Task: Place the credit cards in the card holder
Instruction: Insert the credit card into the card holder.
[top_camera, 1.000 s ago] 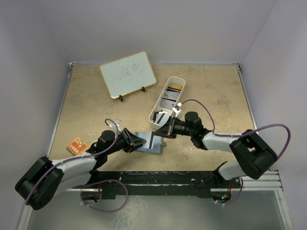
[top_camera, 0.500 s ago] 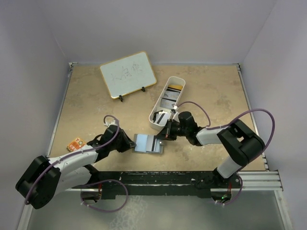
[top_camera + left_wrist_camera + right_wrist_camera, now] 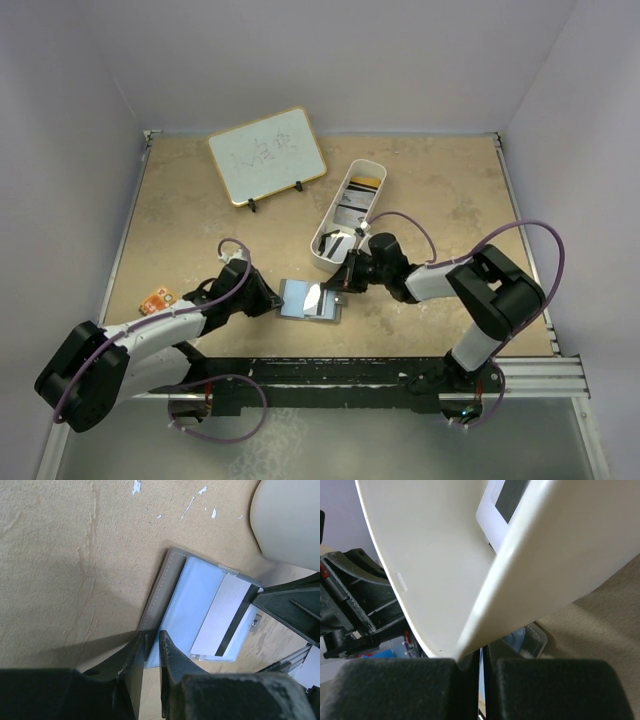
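Top view: a small square dark grey fold-over card holder [image 3: 300, 300] lies open on the beige stone-patterned counter [image 3: 440, 180]. Its light blue inside faces up, and it sits near the front edge between the two arms. The left gripper [image 3: 272, 298] meets its left edge. The right gripper [image 3: 338, 286] comes in from the right, holding a thin white-grey card [image 3: 314, 296] that lies slantwise over the blue lining. Just behind the holder stands a long white rounded plastic tray [image 3: 332, 205] with more credit cards [image 3: 365, 183] in it, one of them yellow-orange. A gold-framed whiteboard [image 3: 267, 156] leans at the back left. A little orange-brown patterned board [image 3: 155, 300] lies at the left, well apart from the card holder.

Left wrist view: the left gripper is narrow, its two fingers closed onto the near grey corner of the card holder. The card shows a black stripe near its lower edge and rests on the blue lining. Its far end meets the right gripper's black finger. The tray's rounded end sits just beyond.

Right wrist view: the right gripper's fingers are pressed together on the card, which is seen edge-on as a thin line between them. The tray's white wall fills most of the view, and a piece of the blue lining shows beneath it.
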Action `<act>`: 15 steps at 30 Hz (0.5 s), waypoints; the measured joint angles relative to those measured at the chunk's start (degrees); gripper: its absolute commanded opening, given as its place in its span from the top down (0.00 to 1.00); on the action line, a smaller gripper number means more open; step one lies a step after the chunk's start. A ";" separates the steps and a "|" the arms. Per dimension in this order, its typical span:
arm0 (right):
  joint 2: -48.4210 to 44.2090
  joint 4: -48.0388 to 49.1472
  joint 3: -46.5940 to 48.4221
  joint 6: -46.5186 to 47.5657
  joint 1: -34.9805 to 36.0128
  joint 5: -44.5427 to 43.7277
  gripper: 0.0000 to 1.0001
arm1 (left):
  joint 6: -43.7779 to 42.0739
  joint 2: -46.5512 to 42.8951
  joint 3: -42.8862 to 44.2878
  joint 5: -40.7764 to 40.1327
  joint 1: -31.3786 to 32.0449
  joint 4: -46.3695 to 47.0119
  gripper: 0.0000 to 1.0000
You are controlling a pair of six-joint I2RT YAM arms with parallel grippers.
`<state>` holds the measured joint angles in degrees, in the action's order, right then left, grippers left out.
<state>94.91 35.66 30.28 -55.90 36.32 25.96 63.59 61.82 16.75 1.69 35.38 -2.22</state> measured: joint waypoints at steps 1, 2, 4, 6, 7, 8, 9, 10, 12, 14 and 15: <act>0.11 0.07 0.00 -0.02 0.09 -0.26 1.00 | 0.02 0.07 0.00 0.02 0.00 0.04 0.85; 0.20 0.15 0.00 -0.02 0.24 -0.70 1.00 | 0.02 0.11 0.00 0.04 0.00 0.09 0.85; 0.31 0.33 0.00 -0.04 0.61 -1.36 1.00 | 0.04 0.13 0.00 0.04 0.00 0.15 0.85; 0.35 0.48 0.02 -0.09 0.94 -2.03 1.00 | 0.24 0.11 -0.07 0.09 0.00 0.31 0.85; 0.35 0.55 0.00 -0.11 1.18 -2.51 1.00 | 0.31 0.13 -0.22 0.07 0.00 0.68 0.85; 0.35 0.61 0.02 -0.20 1.38 -2.78 1.00 | 0.35 0.13 -0.37 0.07 0.00 0.96 0.85; 0.35 0.63 0.00 -0.26 1.66 -3.13 1.00 | 0.44 0.13 -0.55 0.07 0.00 1.33 0.85; 0.35 0.66 0.00 -0.39 2.01 -3.65 1.00 | 0.52 0.13 -0.61 0.15 0.00 1.57 0.85; 0.35 0.72 0.02 -0.52 2.64 -4.28 1.00 | 0.70 0.15 -0.68 0.20 0.00 1.73 0.85; 0.35 0.76 0.07 -0.63 3.17 -4.92 1.00 | 0.87 0.22 -0.76 0.20 0.00 1.95 0.85; 0.35 0.76 0.13 -0.66 3.39 -5.33 1.00 | 0.90 0.22 -0.79 0.20 0.00 2.01 0.85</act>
<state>95.26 36.42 30.41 -56.55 39.70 20.62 64.49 62.04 15.97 1.89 35.38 -0.21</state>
